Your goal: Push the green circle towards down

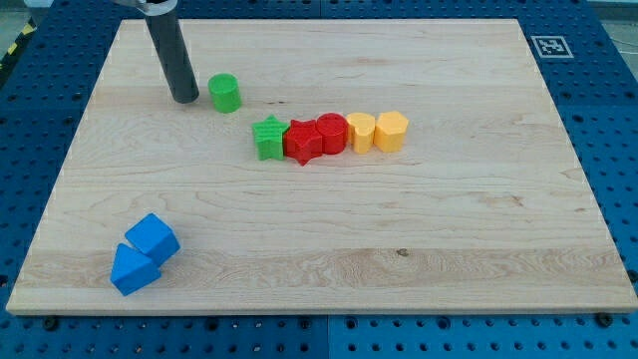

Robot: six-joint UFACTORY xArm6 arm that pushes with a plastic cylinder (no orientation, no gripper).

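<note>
The green circle (225,93) is a short green cylinder on the wooden board, at the view's upper left. My tip (185,100) is the lower end of a dark rod that comes down from the view's top. It rests on the board just left of the green circle, with a small gap between them.
A row of blocks lies right of centre: a green star (268,138), a red star (301,143), a red circle (331,133), a yellow block (361,131) and a yellow hexagon (392,131). Two blue blocks (145,253) sit at the lower left. The board's left edge (62,175) is near.
</note>
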